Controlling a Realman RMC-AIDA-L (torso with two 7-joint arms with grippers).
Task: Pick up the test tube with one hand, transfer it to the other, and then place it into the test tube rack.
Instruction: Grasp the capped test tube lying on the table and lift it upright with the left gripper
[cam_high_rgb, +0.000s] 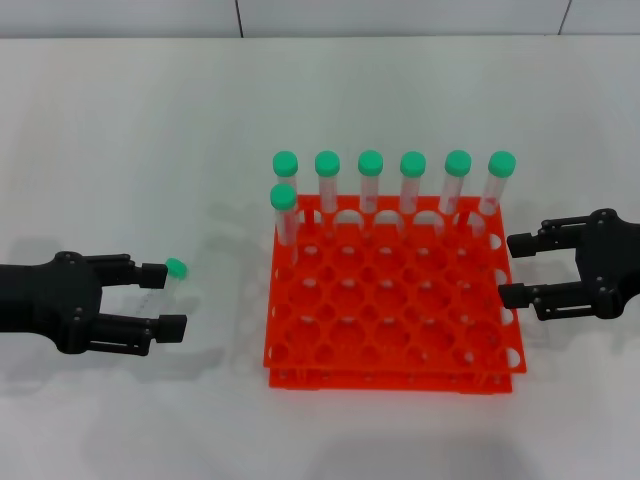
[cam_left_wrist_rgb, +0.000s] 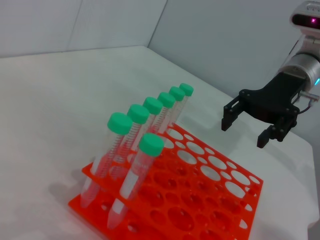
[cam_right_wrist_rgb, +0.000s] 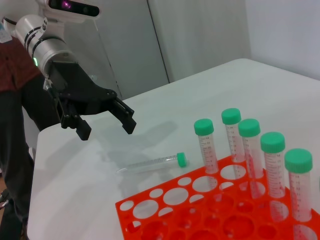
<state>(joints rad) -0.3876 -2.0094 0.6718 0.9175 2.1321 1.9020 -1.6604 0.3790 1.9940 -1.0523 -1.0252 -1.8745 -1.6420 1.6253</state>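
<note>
Item: tube. We find it lying flat on the table, green cap toward the rack, body running back under the left gripper. In the head view only its cap shows, just past the tip of the far finger; the right wrist view shows the full length, untouched.

Item: left gripper. We log its fingers spread wide, nothing between them, held above the tube. We judge this a pre-grasp pose, so the fingers can straddle the slim body before closing.

Item: right gripper. Its fingers are likewise parted and empty, tips just beside the rack's edge (probably waiting there for the hand-over).

Item: rack. Seven capped tubes stand in it, six along the far row and one in the next row; the holes nearer the right fingertips remain free.
</note>
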